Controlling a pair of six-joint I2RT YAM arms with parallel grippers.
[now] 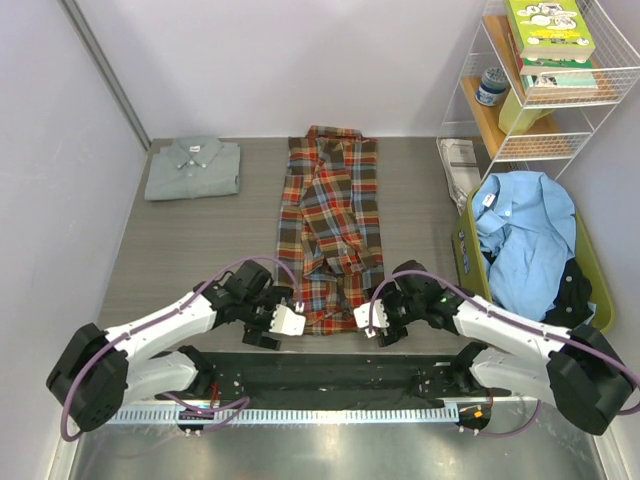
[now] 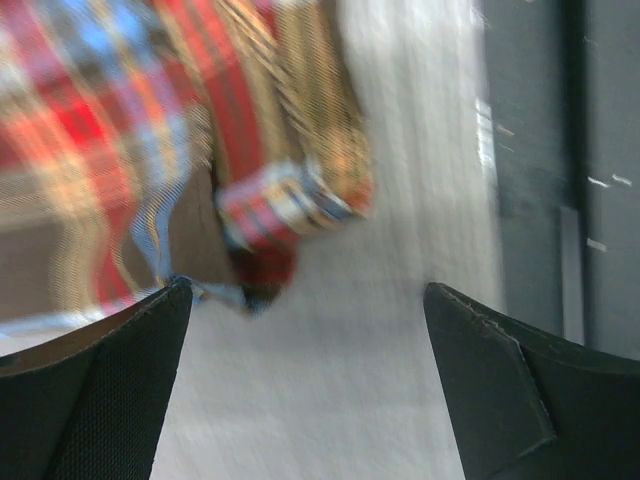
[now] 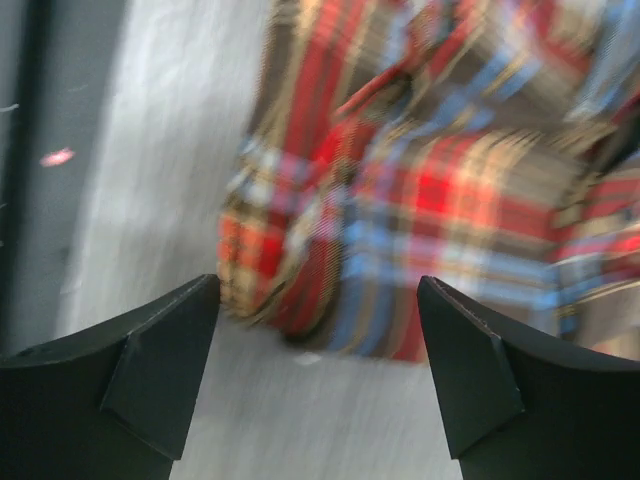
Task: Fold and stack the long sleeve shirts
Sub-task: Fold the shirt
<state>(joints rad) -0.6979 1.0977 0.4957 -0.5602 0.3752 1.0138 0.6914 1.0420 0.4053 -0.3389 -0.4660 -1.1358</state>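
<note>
Arms poised at the near hem: the left gripper and the right gripper stand with jaws spread wide and nothing between them, one at each lower corner of the red-orange, brown and blue plaid flannel shirt. The wrist views (both blurred) show only cloth and bare surface ahead of the black fingers.

The flannel lies mid-way across the grey table, narrowed to a long strip with its collar at the far end. To my eye, that lie offers the hem corners for a paired lift toward the collar. The plain pale grey button-up shirt sits folded at the far left corner, well apart, probably as the base of the stack.

To the right, an olive-green basket holds a crumpled light blue shirt, seemingly waiting its turn. White collar labels on the grey and blue shirts are too small to read. So are the covers of the green books on the white wire shelf.
</note>
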